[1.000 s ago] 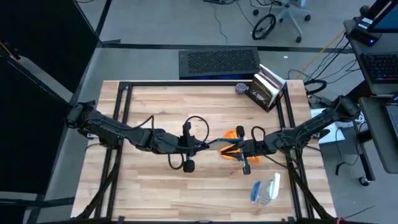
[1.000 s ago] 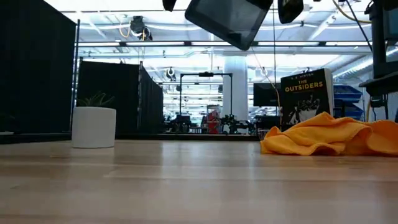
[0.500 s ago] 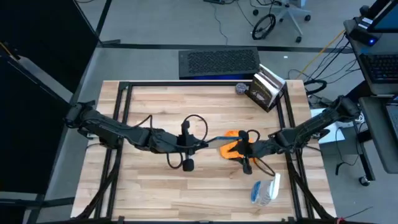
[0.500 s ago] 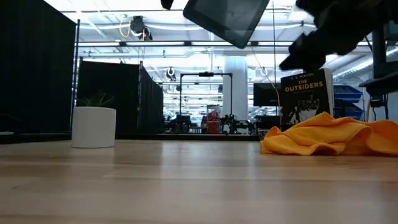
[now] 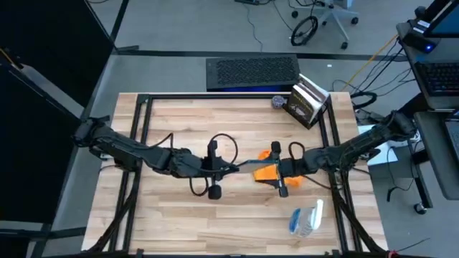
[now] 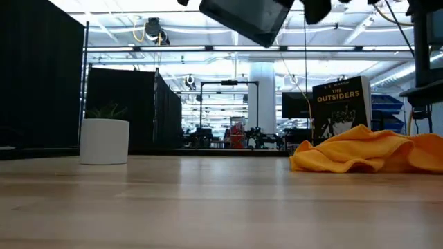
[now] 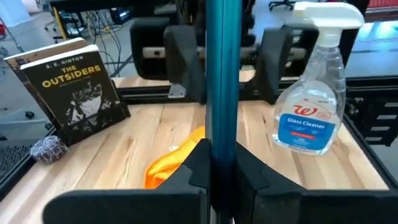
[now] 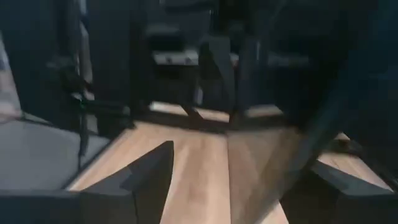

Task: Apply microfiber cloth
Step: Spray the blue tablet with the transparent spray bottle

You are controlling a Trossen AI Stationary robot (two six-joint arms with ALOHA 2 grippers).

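My left gripper (image 5: 234,168) is shut on a dark tablet (image 6: 243,15), which hangs above the middle of the table. The left wrist view shows the tablet edge-on (image 7: 222,68). The microfiber cloth (image 6: 367,152), bright orange and crumpled, lies on the table right of centre, also seen from above (image 5: 266,171) and from the left wrist (image 7: 172,165). My right gripper (image 8: 242,193) stands open, its two fingers wide apart. In the high view it (image 5: 275,174) is over the cloth, next to the tablet's free end. My left gripper pinches the tablet's left end (image 7: 222,142) between its two fingers (image 7: 191,167). The fingers reach in level from the table's left side. The tablet stands on edge between them, tilted, and is lifted clear of the table and the cloth.
A spray bottle (image 5: 306,218) with a blue label stands near the front right. A book (image 5: 309,101) stands upright at the far right, with a small grey lump (image 5: 278,102) beside it. In the low view a white plant pot (image 6: 104,140) shows on the left.
My right arm dipped toward the cloth half a second ago and has come back up. The tablet in my left gripper has shifted slightly up and toward the table's left. The cloth lies where it was.
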